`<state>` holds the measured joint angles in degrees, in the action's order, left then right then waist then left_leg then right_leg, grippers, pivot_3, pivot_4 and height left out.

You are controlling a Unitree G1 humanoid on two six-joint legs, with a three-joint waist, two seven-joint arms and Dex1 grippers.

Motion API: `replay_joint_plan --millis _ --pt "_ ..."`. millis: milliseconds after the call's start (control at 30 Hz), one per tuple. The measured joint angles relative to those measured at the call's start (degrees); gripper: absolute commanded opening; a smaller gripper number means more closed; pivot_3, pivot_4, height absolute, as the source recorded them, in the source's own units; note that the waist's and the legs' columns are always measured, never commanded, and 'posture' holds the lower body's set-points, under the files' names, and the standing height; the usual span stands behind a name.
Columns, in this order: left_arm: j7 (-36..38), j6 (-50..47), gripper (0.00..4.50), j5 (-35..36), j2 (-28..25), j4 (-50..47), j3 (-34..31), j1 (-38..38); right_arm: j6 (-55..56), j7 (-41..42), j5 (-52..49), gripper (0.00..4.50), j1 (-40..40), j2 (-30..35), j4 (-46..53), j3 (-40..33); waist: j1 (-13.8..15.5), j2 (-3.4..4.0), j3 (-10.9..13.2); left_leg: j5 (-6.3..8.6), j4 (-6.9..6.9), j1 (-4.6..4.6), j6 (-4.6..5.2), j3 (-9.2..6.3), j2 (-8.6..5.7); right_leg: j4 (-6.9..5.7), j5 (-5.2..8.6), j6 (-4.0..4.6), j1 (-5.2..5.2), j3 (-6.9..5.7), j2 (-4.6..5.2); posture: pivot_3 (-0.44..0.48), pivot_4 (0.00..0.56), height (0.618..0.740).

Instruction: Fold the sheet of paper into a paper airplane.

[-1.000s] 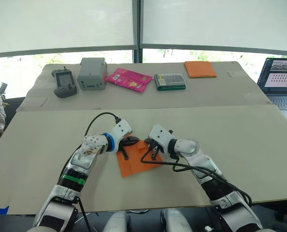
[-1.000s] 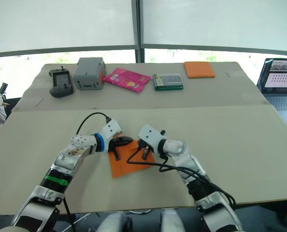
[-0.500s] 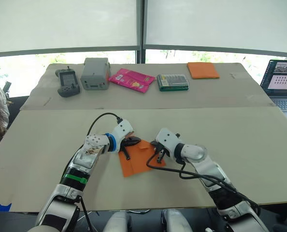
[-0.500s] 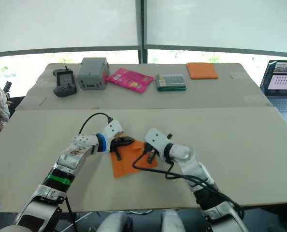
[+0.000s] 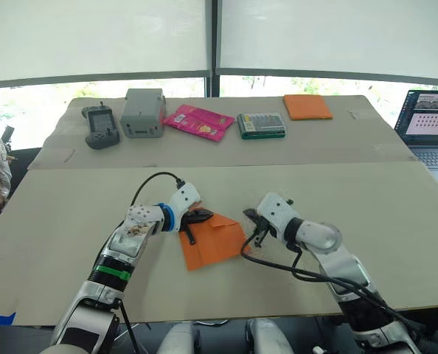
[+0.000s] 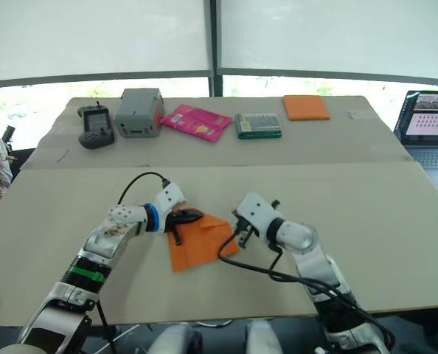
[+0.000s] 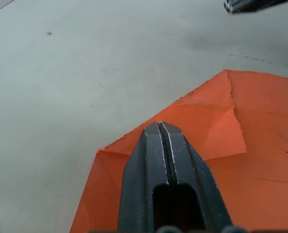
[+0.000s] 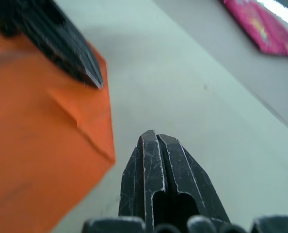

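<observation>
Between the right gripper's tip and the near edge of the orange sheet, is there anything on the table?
No. In the right wrist view, only bare table lies between the shut right gripper and the edge of the sheet of paper; the head views agree.

Bright orange sheet of paper point(image 5: 213, 240) on a pale beige table point(image 5: 396, 214); black gripper point(image 7: 159, 127) fingers; a pink packet point(image 5: 197, 122), seemingly yellow-printed.

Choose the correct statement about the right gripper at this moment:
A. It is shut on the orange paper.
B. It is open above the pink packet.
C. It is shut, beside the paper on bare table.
C: the right gripper has its fingers pressed together over bare table, just off the edge of the sheet of paper.
</observation>
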<state>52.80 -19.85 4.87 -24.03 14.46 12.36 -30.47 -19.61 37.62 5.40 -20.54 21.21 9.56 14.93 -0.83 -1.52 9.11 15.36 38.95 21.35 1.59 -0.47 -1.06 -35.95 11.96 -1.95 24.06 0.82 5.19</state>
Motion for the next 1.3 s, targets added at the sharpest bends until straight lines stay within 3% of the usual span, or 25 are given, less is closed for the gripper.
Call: replay_joint_plan --millis 133,433,533,733,833,1000,1233,1267,1300 --pt "-0.17 -0.22 0.00 0.14 0.53 -0.56 0.02 0.28 0.92 0.97 0.60 0.02 -1.63 -2.83 -6.30 5.20 0.16 0.00 0.00 0.00 0.01 0.06 0.00 0.00 -0.01 0.01 0.00 0.00 0.05 -0.01 0.06 0.000 0.150 0.740" --pt "-2.00 -6.35 0.00 2.58 -0.47 -7.65 -2.56 4.80 4.41 1.18 1.16 0.02 -3.99 -4.20 -12.63 7.18 -0.13 0.00 0.00 0.00 -0.02 0.03 0.00 -0.02 0.04 -0.03 0.00 0.01 0.07 0.02 0.02 0.000 0.150 0.740" --pt "-7.05 -15.72 0.00 6.92 -0.95 -14.97 -10.30 8.70 4.53 1.81 1.16 0.02 -5.03 -4.37 -13.64 7.76 -0.63 -0.01 0.01 0.01 -0.03 0.04 0.00 -0.05 0.11 -0.05 0.00 0.01 0.12 0.03 0.01 0.000 0.150 0.740" --pt "-14.25 -32.53 1.79 18.02 -1.92 -26.20 -26.95 10.97 5.47 2.32 1.22 0.00 -6.06 -4.75 -15.47 8.33 -0.62 -0.02 0.01 0.01 -0.03 -0.04 -0.01 -0.11 0.08 -0.06 0.00 0.01 0.04 0.00 0.06 0.000 0.150 0.740" --pt "-18.01 -40.30 2.77 22.56 -0.54 -29.15 -31.92 12.67 5.72 2.60 1.24 0.00 -6.69 -5.17 -16.26 8.74 -0.69 -0.04 0.01 0.01 -0.06 -0.07 -0.03 -0.12 0.08 -0.07 -0.01 0.01 0.04 0.01 0.05 0.000 0.150 0.740" --pt "-21.37 -48.28 2.77 27.42 1.99 -31.51 -32.94 15.75 6.60 3.27 1.26 0.00 -7.48 -5.57 -17.55 9.05 -1.00 -0.04 0.00 0.02 -0.10 -0.09 -0.08 -0.13 0.08 -0.08 -0.01 0.03 0.05 0.02 0.04 0.000 0.150 0.740" --pt "-25.72 -48.71 2.77 28.81 5.25 -31.76 -31.81 15.77 7.27 3.46 1.91 0.00 -7.62 -6.04 -17.94 9.31 -1.28 -0.05 0.00 0.03 -0.14 -0.10 -0.15 -0.13 0.07 -0.06 -0.02 0.05 0.06 0.05 0.05 0.000 0.150 0.740" --pt "-26.23 -48.61 2.24 28.85 5.60 -31.65 -31.20 15.76 7.28 3.47 2.14 0.00 -7.60 -6.03 -17.90 9.31 -1.27 -0.05 0.00 0.03 -0.14 -0.10 -0.15 -0.13 0.06 -0.06 -0.02 0.05 0.06 0.05 0.06 0.000 0.150 0.740" --pt "-26.50 -48.50 2.02 28.96 5.89 -31.65 -30.92 15.76 7.28 3.47 2.27 0.00 -7.60 -6.04 -17.89 9.32 -1.27 -0.05 0.00 0.03 -0.14 -0.10 -0.15 -0.12 0.06 -0.05 -0.02 0.05 0.06 0.06 0.06 0.000 0.150 0.740"
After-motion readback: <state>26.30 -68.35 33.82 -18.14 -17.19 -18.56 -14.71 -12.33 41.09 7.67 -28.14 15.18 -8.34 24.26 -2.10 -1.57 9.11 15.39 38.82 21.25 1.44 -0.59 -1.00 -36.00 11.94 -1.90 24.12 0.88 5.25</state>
